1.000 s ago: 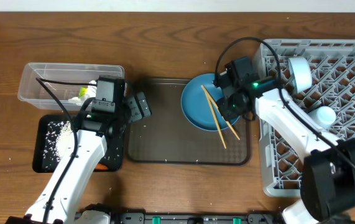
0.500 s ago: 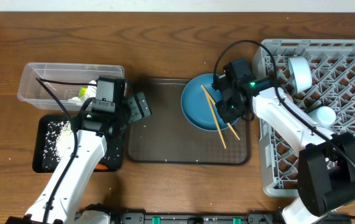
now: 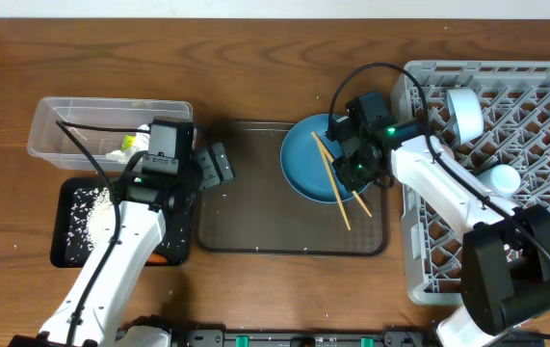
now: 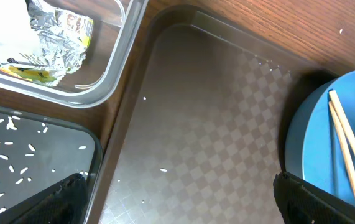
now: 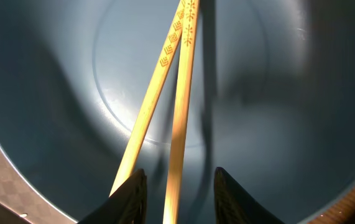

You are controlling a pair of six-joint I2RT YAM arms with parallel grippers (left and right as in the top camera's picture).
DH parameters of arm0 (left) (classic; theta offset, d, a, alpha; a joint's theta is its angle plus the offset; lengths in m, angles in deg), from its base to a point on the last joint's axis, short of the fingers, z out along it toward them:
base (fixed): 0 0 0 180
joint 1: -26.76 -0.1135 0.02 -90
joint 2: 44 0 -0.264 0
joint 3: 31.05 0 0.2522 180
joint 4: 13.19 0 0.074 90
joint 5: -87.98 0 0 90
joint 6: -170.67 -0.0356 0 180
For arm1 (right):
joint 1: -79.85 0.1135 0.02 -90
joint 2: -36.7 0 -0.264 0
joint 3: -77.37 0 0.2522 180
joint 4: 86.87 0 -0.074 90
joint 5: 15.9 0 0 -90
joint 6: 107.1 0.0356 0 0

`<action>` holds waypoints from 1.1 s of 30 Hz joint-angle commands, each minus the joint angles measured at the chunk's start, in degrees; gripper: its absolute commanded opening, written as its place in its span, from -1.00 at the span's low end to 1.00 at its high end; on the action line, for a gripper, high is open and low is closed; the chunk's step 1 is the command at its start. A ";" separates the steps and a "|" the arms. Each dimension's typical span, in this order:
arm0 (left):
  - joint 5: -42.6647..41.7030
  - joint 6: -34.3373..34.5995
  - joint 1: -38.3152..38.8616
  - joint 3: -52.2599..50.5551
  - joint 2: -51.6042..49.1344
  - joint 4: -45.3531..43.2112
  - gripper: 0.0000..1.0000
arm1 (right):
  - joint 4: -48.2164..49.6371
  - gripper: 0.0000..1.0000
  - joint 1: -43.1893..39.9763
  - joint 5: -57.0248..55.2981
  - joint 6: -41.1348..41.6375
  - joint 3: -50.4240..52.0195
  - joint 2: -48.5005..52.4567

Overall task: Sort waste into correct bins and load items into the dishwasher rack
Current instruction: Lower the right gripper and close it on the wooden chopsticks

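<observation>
Two chopsticks (image 3: 333, 188) diag. across plate (image 3: 299, 164)

Top-down overview; wrist close-ups sharing plate (image 5: 258, 93)

You are operating at a robotics test bench laid out as a kitchen clean-up station. Grounds: a bare wooden table (image 3: 255, 58) carries two cabled robot arms, the left arm (image 3: 120, 241) at 7 o'clock and the right arm (image 3: 448, 193) at 4 o'clock. A grey dishwasher rack (image 3: 506, 67) sits on the tabletop at 3 o'clock, a brown serving tray (image 3: 255, 207) at centre, and a clear tub (image 3: 39, 135) and black tray (image 3: 67, 253) at 9 o'clock.
</observation>
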 commanded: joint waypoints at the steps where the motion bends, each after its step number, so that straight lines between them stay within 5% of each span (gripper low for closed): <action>1: 0.90 -0.17 -0.17 -0.11 -0.22 0.09 0.96 | 0.17 -0.34 0.70 0.70 -0.83 0.85 0.39; 33: 0.87 -0.17 -0.17 -0.11 -0.22 0.07 0.96 | 0.66 -0.54 0.70 1.33 -0.83 2.56 0.50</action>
